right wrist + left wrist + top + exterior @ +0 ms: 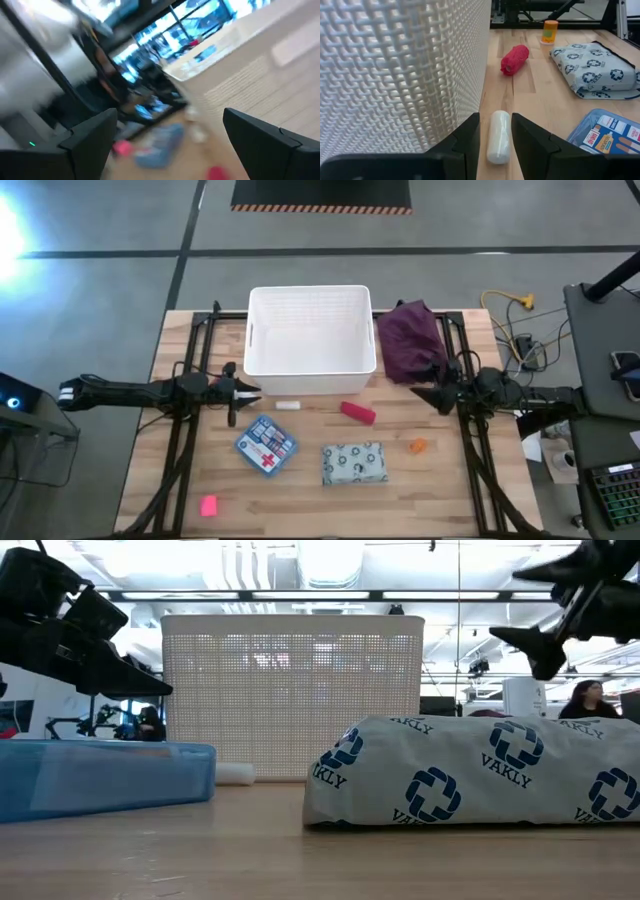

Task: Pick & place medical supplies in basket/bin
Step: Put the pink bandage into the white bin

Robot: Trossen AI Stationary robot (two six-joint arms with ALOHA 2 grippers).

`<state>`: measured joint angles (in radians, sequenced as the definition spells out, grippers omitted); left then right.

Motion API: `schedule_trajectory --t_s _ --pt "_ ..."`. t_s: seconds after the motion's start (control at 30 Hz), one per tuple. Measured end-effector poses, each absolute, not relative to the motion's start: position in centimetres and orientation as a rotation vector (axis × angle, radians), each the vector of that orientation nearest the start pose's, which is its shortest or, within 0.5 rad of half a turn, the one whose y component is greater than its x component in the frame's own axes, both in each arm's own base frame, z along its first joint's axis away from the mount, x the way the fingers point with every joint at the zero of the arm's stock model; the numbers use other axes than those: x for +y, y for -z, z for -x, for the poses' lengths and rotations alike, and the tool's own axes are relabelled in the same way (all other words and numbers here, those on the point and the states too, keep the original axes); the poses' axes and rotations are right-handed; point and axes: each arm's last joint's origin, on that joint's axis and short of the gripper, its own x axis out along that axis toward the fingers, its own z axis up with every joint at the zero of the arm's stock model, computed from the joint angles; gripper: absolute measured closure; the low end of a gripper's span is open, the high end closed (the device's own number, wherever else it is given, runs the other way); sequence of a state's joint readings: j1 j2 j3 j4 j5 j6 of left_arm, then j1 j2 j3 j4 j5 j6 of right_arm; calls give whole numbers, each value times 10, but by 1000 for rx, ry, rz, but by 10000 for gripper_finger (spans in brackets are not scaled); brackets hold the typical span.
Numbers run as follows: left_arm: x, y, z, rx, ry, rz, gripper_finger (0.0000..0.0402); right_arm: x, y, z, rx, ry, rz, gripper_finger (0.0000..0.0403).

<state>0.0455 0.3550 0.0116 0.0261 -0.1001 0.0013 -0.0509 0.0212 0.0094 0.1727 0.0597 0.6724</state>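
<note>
Left gripper (495,137): dark, angular fingers spread apart, above and to the left of the white piece (498,136), a small smooth cylinder lying on the wooden table (540,95). Contact between fingers and roll has not been made. The roll lies just beside the near wall of the basket (310,330), a white rectangular plastic bin with finely latticed walls, standing at the table's far centre.

Further out from that gripper: the red piece (357,412), a soft fabric-like roll; the orange piece (417,446), a small upright cylinder; the pale green patterned pouch (354,463), pillow-shaped and printed with dark ring-shaped logos; the blue packet (266,445), flat, bearing a red cross; the pink piece (208,505), blocky, near the table's front left.

Right gripper (428,396): fingers wide apart, raised above the table beside the crumpled dark purple cloth (410,340), holding nothing.
</note>
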Motion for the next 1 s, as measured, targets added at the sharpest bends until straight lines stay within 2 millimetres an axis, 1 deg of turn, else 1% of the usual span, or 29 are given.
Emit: schedule_trajectory --t_s 0.17,0.2,0.27,0.33,0.4,0.43,0.53,0.57,0.6,0.63,0.73,0.8,0.83,0.9,0.93,1.0 --pt "10 -140 -115 306 -196 -17 307 -7 -181 -97 -203 34 -992 49" --pt "10 -141 -115 295 -205 9 307 -7 -182 -97 -208 27 -1046 49" --pt "9 -147 -117 210 -211 182 307 -7 -182 -97 -212 16 -1157 49" --pt "10 -154 -118 119 -233 375 307 -8 -182 -97 -225 27 -1213 49" --pt "12 -160 -119 40 -288 496 307 -9 -181 -97 -251 70 -1227 49" --pt "12 -164 -119 -5 -287 582 307 -10 -181 -97 -261 91 -1229 49" --pt "11 -172 -120 -77 -233 972 307 -10 -180 -97 -263 103 -1227 49" --pt "10 -172 -121 -80 -218 1080 307 -10 -179 -98 -257 124 -1225 49" --pt "9 -172 -121 -70 -188 1147 307 -10 -177 -98 -242 142 -1225 49" --pt "7 -172 -121 -43 -129 1169 307 -10 -175 -99 -226 154 -1226 49" --pt "-5 -180 -121 46 130 1213 307 -11 -175 -100 -225 156 -1248 49" --pt "-9 -191 -121 62 192 1320 307 -11 -175 -102 -206 180 -1291 49" --pt "-13 -198 -122 101 202 1379 307 -11 -175 -103 -181 201 -1312 49" --pt "-22 -212 -125 281 163 1479 308 -10 -171 -107 -77 266 -1356 52" --pt "-27 -222 -125 401 124 1501 309 -9 -168 -108 0 301 -1368 54" --pt "-38 -238 -122 690 10 1448 314 -8 -163 -110 148 384 -1370 58"
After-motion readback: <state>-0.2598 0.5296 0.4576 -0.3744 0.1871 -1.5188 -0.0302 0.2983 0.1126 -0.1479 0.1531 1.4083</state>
